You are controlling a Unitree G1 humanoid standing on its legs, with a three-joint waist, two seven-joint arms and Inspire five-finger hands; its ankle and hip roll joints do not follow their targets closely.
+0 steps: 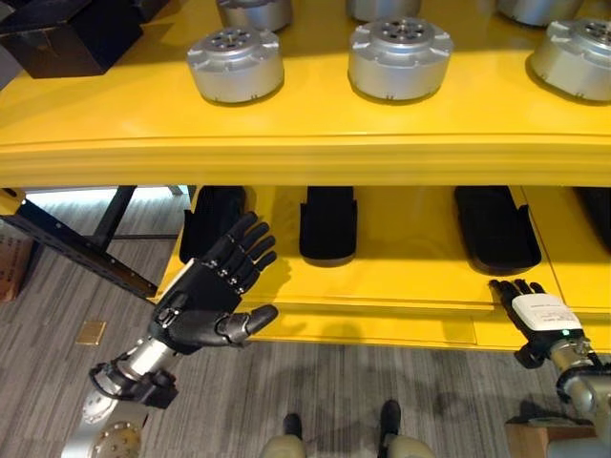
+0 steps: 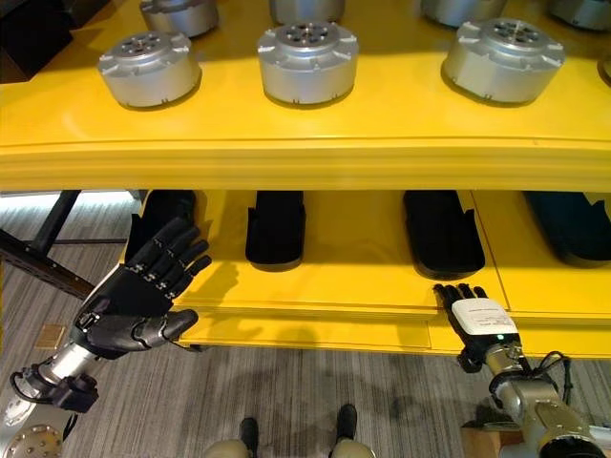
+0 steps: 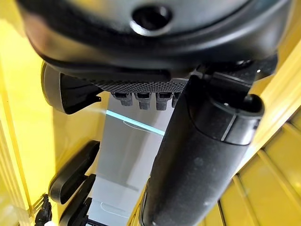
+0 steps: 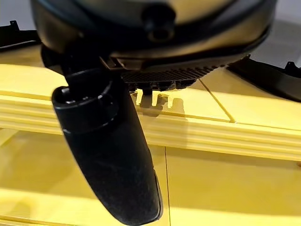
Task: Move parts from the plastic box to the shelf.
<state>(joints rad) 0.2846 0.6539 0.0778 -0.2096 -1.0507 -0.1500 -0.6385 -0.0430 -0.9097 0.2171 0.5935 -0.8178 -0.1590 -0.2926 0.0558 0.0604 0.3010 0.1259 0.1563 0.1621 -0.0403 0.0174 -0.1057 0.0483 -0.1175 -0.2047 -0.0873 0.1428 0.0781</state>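
Round silver metal parts sit on the top level of the yellow shelf (image 1: 305, 143): in the left eye view a front row of three, the left part (image 1: 235, 63), the middle part (image 1: 399, 57) and the right part (image 1: 576, 57), each a flat toothed disc with a ring of small holes in its raised hub, well apart from one another. Behind them the lower rims of three more such parts show at the picture's top edge, so six are partly or wholly visible. The left eye view also takes in a black box (image 1: 67, 36) at the top level's left end, which the right eye view barely catches; the right eye view in turn shows more of the far right of the lower level. On that lower level lie four long black trays side by side: one (image 2: 160, 218) behind the left hand, a second (image 2: 276, 227), a third (image 2: 442, 233) and a fourth (image 2: 571, 225) at the right. The left hand (image 1: 212, 294) hangs in front of the lower level's left end, palm inward, fingers spread and straight, holding nothing. The right hand (image 2: 473, 320) rests at the lower level's front edge with fingers straight, empty; its wrist view shows the fingertips over the yellow lip. Below lies grey wood-patterned floor (image 1: 305, 391), and a dark blue frame bar (image 1: 76, 248) slants at the left.
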